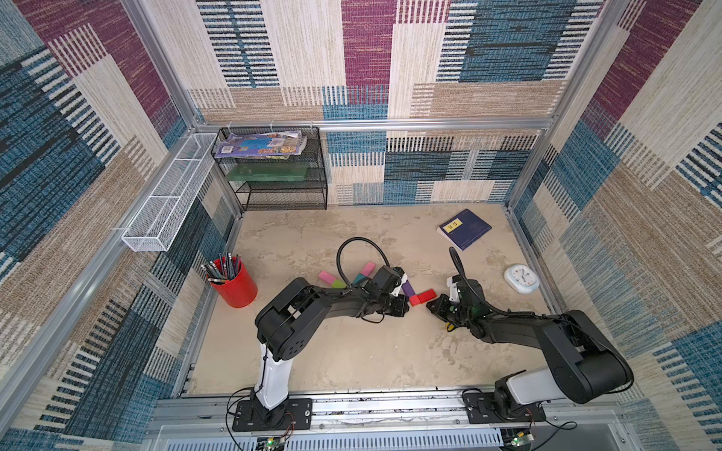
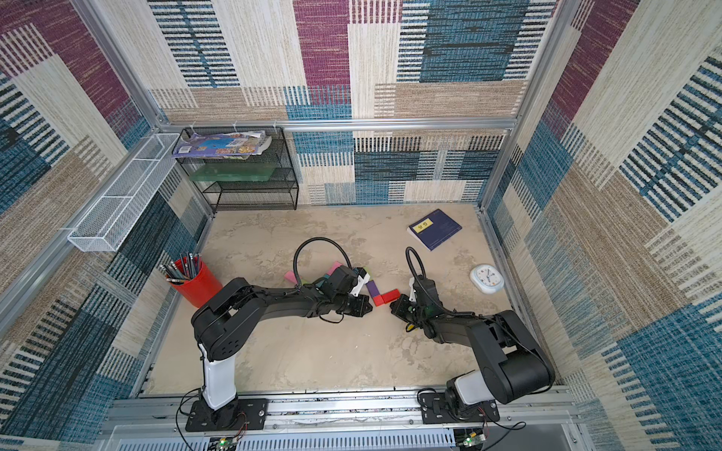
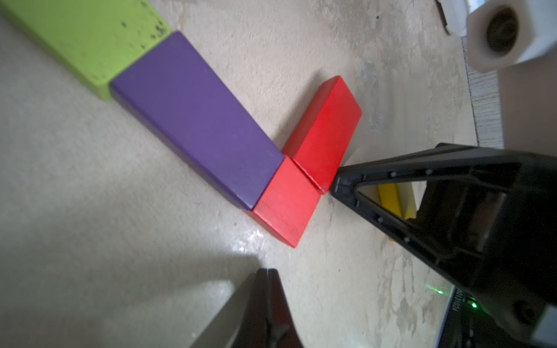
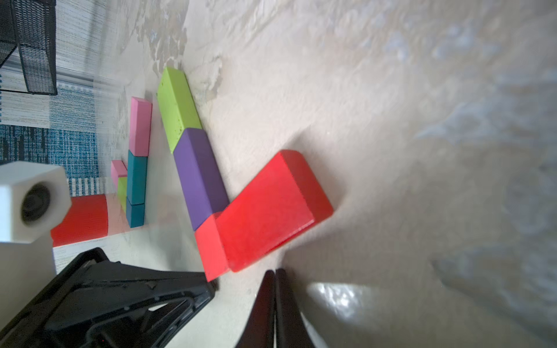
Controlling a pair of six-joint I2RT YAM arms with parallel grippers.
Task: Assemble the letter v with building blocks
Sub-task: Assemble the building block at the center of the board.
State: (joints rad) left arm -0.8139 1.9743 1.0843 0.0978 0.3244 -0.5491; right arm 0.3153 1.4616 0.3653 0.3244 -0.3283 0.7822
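Mottled beige tabletop (image 1: 351, 351), patchwork carpet walls (image 1: 371, 58) all round, and the action is packed in tight around the red square block (image 3: 286, 202). That square is the point of the letter v (image 1: 423, 297). Running away from it on one side, end to end, are the purple block (image 3: 196, 120) and then the lime green block (image 3: 90, 39). Butted against its other side and angling off is the long red block (image 3: 325, 132).

That makes four pieces down, so I'd say one arm is a block short.

The left gripper (image 3: 266, 275) sits just short of the red square, jaws pressed together and empty. The right gripper (image 4: 275, 275) is also pinched closed on nothing, with its tip right at the near end of the long red block; touching or a hair off, I can't tell.

A yellow block (image 3: 394, 195) lies beyond the red square, behind the right gripper. Pink, teal and lime blocks, already joined in another v, sit well past the purple.

Here's the danger: a closed tip pushing off-centre would swing the long red block and open the joint. Too firm a push would knock the square off the purple. And the two grippers are close enough to clash.
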